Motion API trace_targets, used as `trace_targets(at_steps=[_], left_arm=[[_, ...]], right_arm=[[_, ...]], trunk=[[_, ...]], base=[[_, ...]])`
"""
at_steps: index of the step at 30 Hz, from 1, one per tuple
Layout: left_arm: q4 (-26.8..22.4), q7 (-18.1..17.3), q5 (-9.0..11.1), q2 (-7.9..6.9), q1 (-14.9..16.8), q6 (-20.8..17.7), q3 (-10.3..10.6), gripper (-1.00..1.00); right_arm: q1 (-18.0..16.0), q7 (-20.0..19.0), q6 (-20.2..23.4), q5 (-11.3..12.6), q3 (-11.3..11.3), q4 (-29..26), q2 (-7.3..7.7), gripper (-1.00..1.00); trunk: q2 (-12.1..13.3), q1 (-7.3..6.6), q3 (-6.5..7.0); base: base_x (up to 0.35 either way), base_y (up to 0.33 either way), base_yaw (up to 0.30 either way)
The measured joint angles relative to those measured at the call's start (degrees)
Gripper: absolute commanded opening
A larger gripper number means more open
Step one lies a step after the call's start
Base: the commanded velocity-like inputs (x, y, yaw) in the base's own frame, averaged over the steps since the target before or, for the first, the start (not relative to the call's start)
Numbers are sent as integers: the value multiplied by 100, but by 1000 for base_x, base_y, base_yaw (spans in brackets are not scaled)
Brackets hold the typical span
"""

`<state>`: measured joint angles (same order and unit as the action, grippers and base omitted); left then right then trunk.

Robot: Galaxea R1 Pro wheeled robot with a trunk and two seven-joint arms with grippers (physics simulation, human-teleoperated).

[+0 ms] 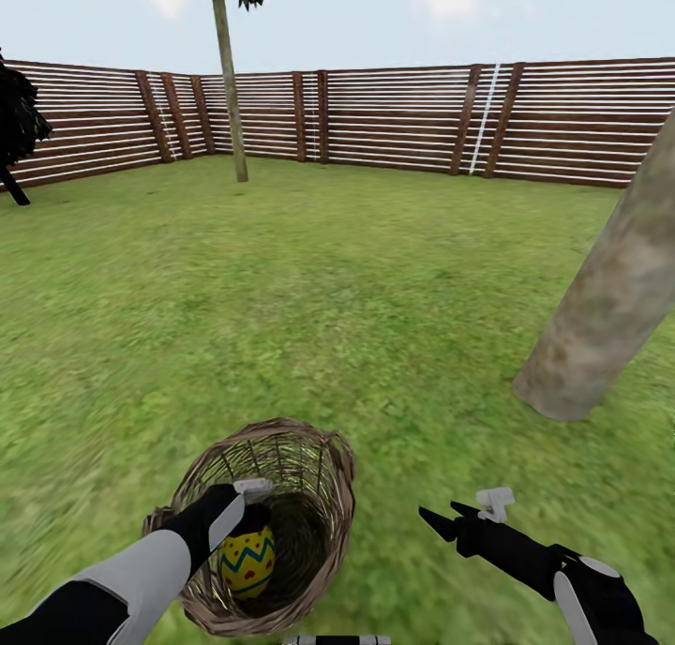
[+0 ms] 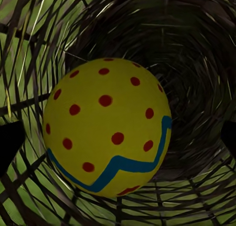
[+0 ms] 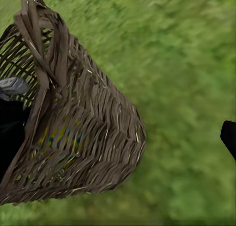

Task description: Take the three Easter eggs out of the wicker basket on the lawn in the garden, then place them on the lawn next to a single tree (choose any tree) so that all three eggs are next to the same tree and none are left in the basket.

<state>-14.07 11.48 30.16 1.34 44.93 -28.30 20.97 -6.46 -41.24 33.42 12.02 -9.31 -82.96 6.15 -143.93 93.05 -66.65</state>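
While the wicker basket (image 1: 281, 495) sits tipped on the lawn (image 1: 309, 298) at the near edge of the head view, one Easter egg (image 1: 247, 561) lies inside it, yellow with red dots and a blue-green zigzag. The left gripper (image 1: 246, 514) is down in the basket's mouth, right above that egg. The left wrist view gives what the head view can't: the egg (image 2: 108, 127) up close against the dark woven wall, with a black fingertip (image 2: 10, 145) at each side edge, spread wide and not touching the shell. The right wrist view shows the basket (image 3: 83, 132) from outside, leaning, egg colours glinting through the weave, grass beyond. The right gripper (image 1: 442, 516) hovers over bare grass just right of the basket, fingers parted, holding nothing. Further right rises the thick mottled trunk of the tree (image 1: 609, 298), with open lawn between. Far off, a thin-trunked tree (image 1: 228, 82) and the slatted fence (image 1: 403, 115) close the garden.
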Motion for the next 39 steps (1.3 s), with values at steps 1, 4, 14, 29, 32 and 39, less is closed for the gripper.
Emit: trace_targets(at_steps=[1, 4, 14, 29, 32, 39], left_arm=[[-2, -2, 0, 0, -1, 22, 1, 100], [0, -3, -1, 0, -3, 100, 5, 100], [-9, -6, -4, -8, -4, 186, 15, 100], [-13, -5, -25, -9, -4, 475, 28, 100], [-13, -5, -26, -8, -4, 505, 30, 100], [-13, -5, -27, -8, -3, 515, 31, 100]], right_arm=[[-1, -6, 0, 1, -5, -6, 0, 100], [4, -15, 0, 2, -7, -37, 0, 100], [7, -26, 0, 2, -4, -84, 0, 100], [7, -21, 0, 2, -4, -79, 0, 100], [7, -20, 0, 2, -4, -78, 0, 100], [7, -24, 0, 3, -4, -79, 0, 100]], trunk=[[-1, 3, -22], [-5, 10, -89], [-19, 36, -310], [-39, 75, -643], [-43, 82, -710], [-43, 82, -710]], base=[[0, 0, 0], [0, 0, 0], [0, 0, 0], [0, 0, 0], [0, 0, 0], [0, 0, 0]])
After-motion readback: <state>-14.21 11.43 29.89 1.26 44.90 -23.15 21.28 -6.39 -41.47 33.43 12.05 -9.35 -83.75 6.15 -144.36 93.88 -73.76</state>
